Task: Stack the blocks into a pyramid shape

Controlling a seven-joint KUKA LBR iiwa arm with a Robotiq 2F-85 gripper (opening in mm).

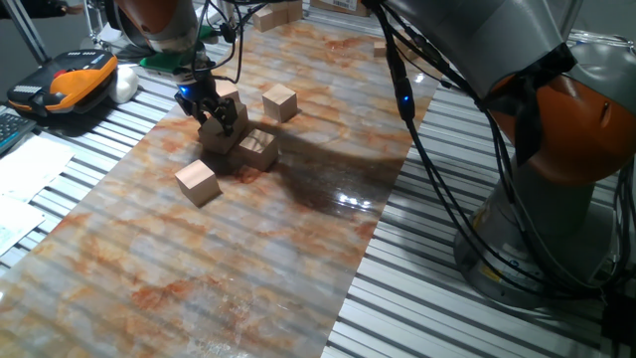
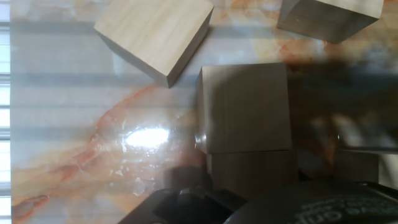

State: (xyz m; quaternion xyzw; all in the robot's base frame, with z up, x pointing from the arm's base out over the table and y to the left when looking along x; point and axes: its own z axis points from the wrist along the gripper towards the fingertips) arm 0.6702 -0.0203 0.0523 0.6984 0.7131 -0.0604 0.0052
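Note:
My gripper (image 1: 216, 115) stands at the back left of the marbled mat, and its dark fingers look shut on one of the blocks (image 1: 227, 116). That block is held low at the table. Another block (image 1: 258, 147) lies close on the right. In the hand view a shadowed block (image 2: 244, 106) fills the middle, just above the dark gripper body. Loose blocks sit apart: one toward the front (image 1: 197, 182) and one behind (image 1: 279, 101). The hand view also shows a lit block (image 2: 155, 34) at upper left and another block (image 2: 329, 15) at upper right.
A marbled mat (image 1: 248, 268) covers the slatted table. An orange and black device (image 1: 70, 85) and papers (image 1: 25, 169) lie off the mat at the left. The arm's base (image 1: 556, 199) and cables (image 1: 437, 169) stand at the right. Smaller wooden pieces (image 1: 273, 15) lie far back.

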